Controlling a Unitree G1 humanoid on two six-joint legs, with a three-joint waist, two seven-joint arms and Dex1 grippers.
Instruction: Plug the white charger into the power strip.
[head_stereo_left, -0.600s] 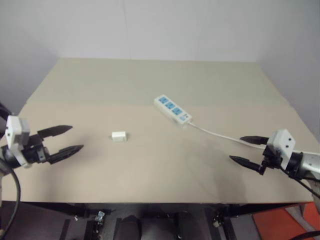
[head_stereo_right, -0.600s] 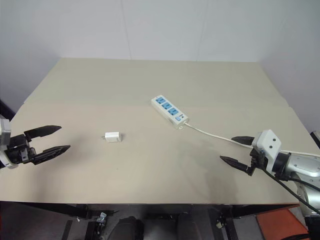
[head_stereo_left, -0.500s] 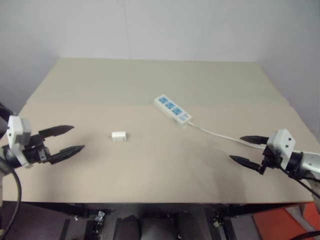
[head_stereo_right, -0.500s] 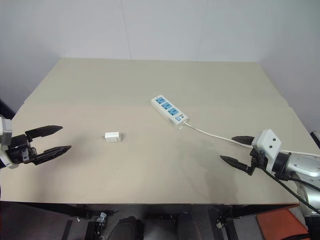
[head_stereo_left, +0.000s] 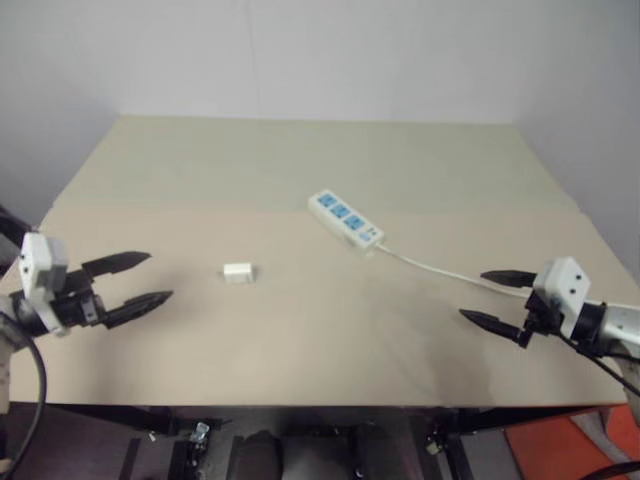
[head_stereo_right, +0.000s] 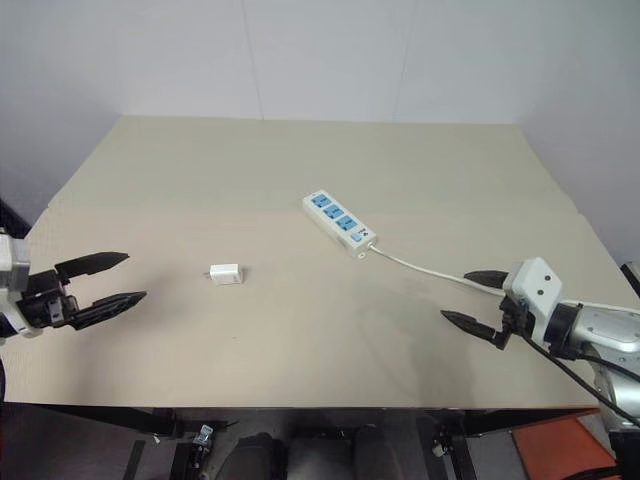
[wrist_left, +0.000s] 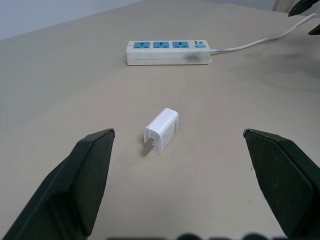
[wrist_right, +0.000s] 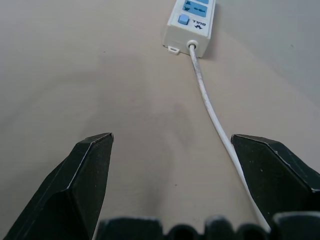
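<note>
Head views: a beige counter (head_stereo_right: 300, 340) seen from above. The charger (head_stereo_right: 225, 273) lies flat left of centre, its long axis running left to right. The strip (head_stereo_right: 339, 224) lies farther back, just right of centre, angled from far-left to near-right, its cord (head_stereo_right: 430, 268) trailing toward the right edge. The left end effector (head_stereo_right: 112, 280) hovers at the left edge, fingers spread and empty, aimed toward the charger. The right end effector (head_stereo_right: 474, 298) hovers at the right edge beside the cord, also spread and empty. The charger sits well apart from both, but clearly nearer the left arm, which looks best placed to fetch it.

Left wrist view: the charger (wrist_left: 162, 129) lies straight ahead between the two open black fingers (wrist_left: 87, 170), prong end facing the camera, body pointing away. The strip (wrist_left: 167, 51) lies crosswise beyond it, with three blue sockets.

Right wrist view: the strip's switch end (wrist_right: 190, 23) lies ahead, the cord running back along one of the open fingers (wrist_right: 272, 170).
</note>
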